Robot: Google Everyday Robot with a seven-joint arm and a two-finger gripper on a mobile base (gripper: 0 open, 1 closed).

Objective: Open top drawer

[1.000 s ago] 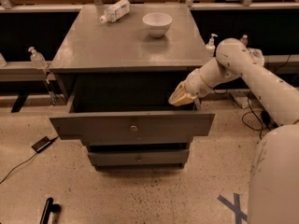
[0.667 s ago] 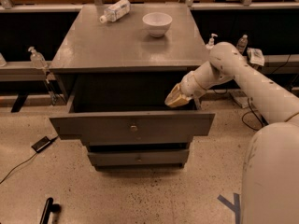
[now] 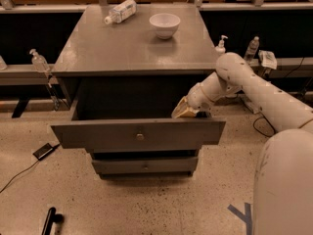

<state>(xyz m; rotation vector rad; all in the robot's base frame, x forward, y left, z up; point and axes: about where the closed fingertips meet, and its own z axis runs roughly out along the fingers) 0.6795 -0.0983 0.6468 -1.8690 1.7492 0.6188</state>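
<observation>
The top drawer [image 3: 98,135] is pulled out of the grey cabinet [image 3: 132,53]. Its wide flat front has one small round knob [image 3: 140,136] in the middle, and its dark inside shows behind the front. My gripper [image 3: 183,111] is at the drawer's right end, just behind and above the top edge of the front panel, pointing down and left into the drawer opening. My white arm [image 3: 254,89] reaches in from the right. Two narrower drawer fronts [image 3: 144,166] sit shut below.
A white bowl [image 3: 164,24] and a lying plastic bottle [image 3: 119,11] rest on the cabinet top. Small bottles [image 3: 38,60] stand on ledges to both sides. A phone [image 3: 44,151] with a cable and a black object [image 3: 49,221] lie on the floor at the left.
My gripper and forearm have shifted slightly left along the drawer's right end. The drawer front stays in the same pulled-out place.
</observation>
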